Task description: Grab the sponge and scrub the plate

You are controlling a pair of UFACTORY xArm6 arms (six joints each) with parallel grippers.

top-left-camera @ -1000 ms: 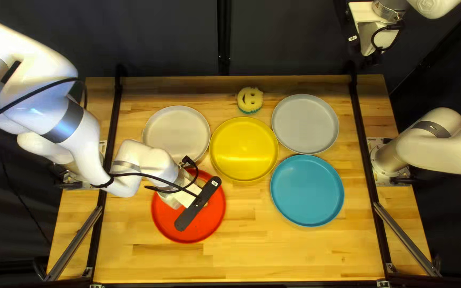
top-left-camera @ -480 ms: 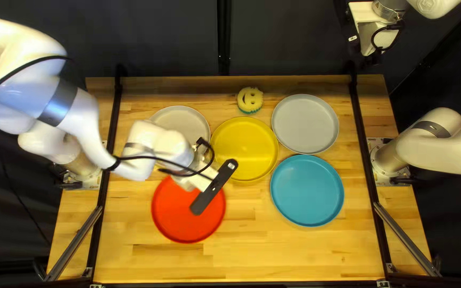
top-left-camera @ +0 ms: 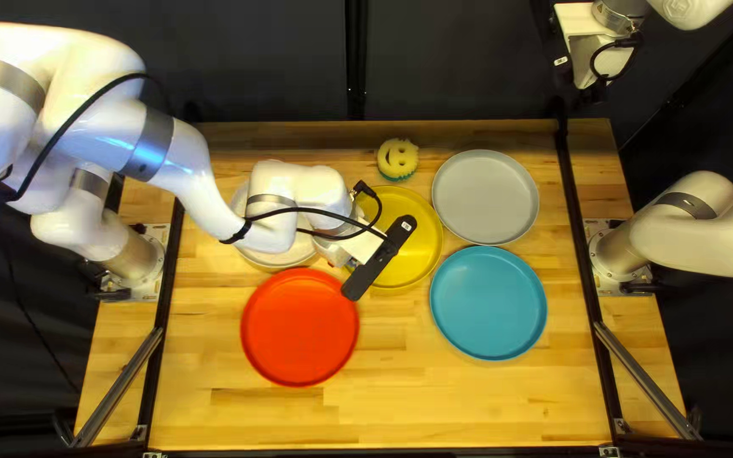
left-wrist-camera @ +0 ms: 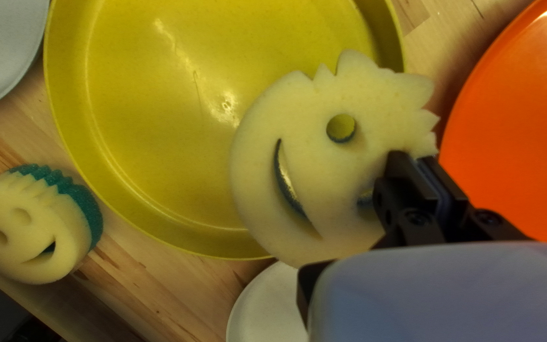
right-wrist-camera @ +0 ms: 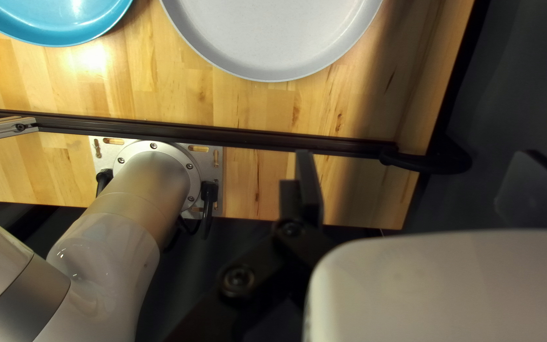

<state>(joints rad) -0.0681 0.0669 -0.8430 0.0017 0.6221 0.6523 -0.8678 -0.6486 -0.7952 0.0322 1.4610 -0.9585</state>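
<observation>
Well, at the left of the top left view my left arm (top-left-camera: 171, 153) stretches in over the worktop (top-left-camera: 468, 399), covering much of the white plate (top-left-camera: 273, 259). Just nearer than that plate lies the red plate (top-left-camera: 299, 331), bare on top. Next comes the left gripper (top-left-camera: 379, 259), above the near left part of the yellow plate (top-left-camera: 417, 225). Its jaws are closed on the held sponge (left-wrist-camera: 324, 171), a pale smiling face with a spiky edge; the wrist view shows this sponge over the yellow plate's rim, its spikes toward the red plate. Whether it touches the yellow plate, I cannot tell. Beyond the yellow plate, on the worktop, sits the spare sponge (top-left-camera: 397, 159), pale yellow with a teal layer. Farther right are the grey plate (top-left-camera: 485, 195) and, nearer the front, the blue plate (top-left-camera: 487, 301), both bare. Up past the far edge hangs the right gripper (top-left-camera: 585, 59), well apart from the plates, its jaws wide with nothing between them. Rightmost stands my right arm's base (top-left-camera: 621, 254).
</observation>
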